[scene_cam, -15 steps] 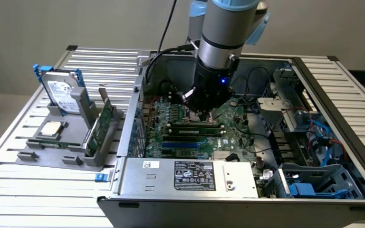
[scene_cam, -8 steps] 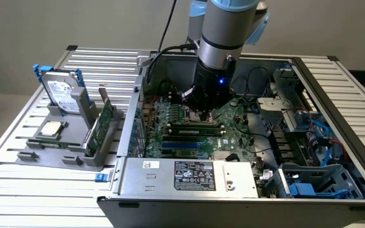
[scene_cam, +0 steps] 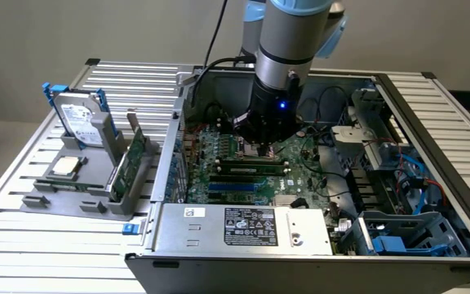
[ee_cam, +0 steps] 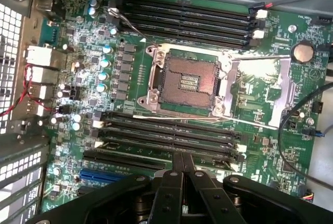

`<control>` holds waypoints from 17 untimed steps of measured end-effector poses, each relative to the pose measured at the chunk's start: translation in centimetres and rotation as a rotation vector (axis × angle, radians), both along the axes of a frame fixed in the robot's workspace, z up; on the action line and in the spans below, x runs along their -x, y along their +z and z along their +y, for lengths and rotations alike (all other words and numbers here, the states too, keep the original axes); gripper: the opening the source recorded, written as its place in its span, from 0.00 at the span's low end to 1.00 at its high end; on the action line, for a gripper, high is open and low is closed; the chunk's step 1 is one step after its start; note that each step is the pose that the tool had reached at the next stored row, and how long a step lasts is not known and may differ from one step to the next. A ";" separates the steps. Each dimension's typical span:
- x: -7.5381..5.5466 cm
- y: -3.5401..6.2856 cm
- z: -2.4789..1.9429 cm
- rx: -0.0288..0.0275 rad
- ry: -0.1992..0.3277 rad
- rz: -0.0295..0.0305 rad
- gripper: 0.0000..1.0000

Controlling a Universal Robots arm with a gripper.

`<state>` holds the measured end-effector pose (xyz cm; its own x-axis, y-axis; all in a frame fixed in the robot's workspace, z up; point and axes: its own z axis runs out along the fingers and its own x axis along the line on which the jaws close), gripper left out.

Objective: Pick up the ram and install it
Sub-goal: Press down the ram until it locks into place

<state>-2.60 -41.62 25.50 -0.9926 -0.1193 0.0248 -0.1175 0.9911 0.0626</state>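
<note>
Ram (scene_cam: 249, 162) sits flat in a black slot (ee_cam: 156, 130) on the motherboard (ee_cam: 260, 78), just under the gripper (ee_cam: 183, 162) tips. In the wrist view the stick (ee_cam: 171, 141) lies in the slot bank right ahead of the fingers (ee_cam: 177, 162). Gripper is pinched fully together, holding nothing; tips hover over the slot bank, contact with the stick not clear. Empty CPU socket (ee_cam: 184, 83) is just beyond the ram, second slot bank (ee_cam: 187, 18) past that. All inside the open PC case (scene_cam: 178, 122), power supply (scene_cam: 243, 226) at its near wall. Well off to the side on the counter (scene_cam: 22, 245), a grey holder (scene_cam: 80, 196) carries a hard drive (scene_cam: 80, 119), upright green card (scene_cam: 130, 162) and a CPU chip (scene_cam: 66, 165).
</note>
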 end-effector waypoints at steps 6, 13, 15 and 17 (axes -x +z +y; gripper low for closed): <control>0.0 -0.04 0.00 0.0119 -0.055 0.0019 0.11; 0.0 -0.04 -0.01 0.0176 -0.079 0.0209 0.11; 0.0 -0.05 -0.01 0.0175 -0.079 0.0209 0.11; 0.0 -0.05 -0.01 0.0175 -0.079 0.0209 0.11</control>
